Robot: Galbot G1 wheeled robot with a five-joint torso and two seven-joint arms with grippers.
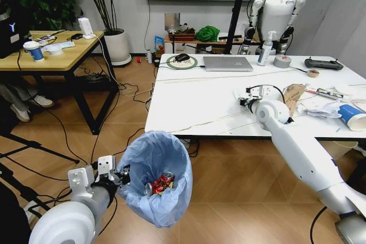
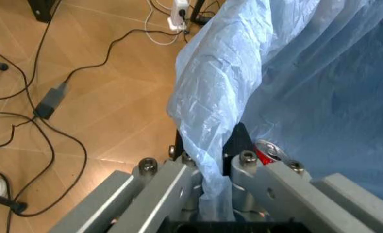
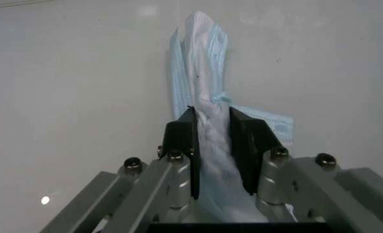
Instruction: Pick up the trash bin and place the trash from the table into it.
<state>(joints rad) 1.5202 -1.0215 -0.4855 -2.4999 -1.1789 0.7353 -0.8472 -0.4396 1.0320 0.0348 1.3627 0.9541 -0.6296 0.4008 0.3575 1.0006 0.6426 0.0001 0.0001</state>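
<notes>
1. Right end effector [image 3: 212, 145]: fingers clamped on a crumpled light-blue and white face mask [image 3: 204, 73], which sticks out past the fingertips over the white tabletop [image 3: 61, 97]. In the head view the right end effector [image 1: 247, 96] sits over the middle of the tabletop [image 1: 194, 101], arm reaching in from the right.
2. Left end effector [image 2: 210, 155]: pinched tight on the rim of the trash bin [image 2: 295, 73], blue bag liner squeezed between the fingers. In the head view the left end effector [image 1: 121, 175] holds the trash bin [image 1: 155, 175] at its left edge, in front of the tabletop's near edge, over the wood floor [image 1: 240, 198].
3. Bin contents: a crushed red can [image 1: 160, 184] lies at the bottom; its top also shows beside the left fingers [image 2: 269, 151].
4. Trash on the tabletop, right side: torn brown cardboard [image 1: 294, 96], white crumpled paper [image 1: 320, 108], blue-white paper cup [image 1: 350, 115], all near the right arm.
5. Far end of the tabletop: laptop [image 1: 227, 63], spray bottle [image 1: 265, 48], tape roll [image 1: 282, 61].
</notes>
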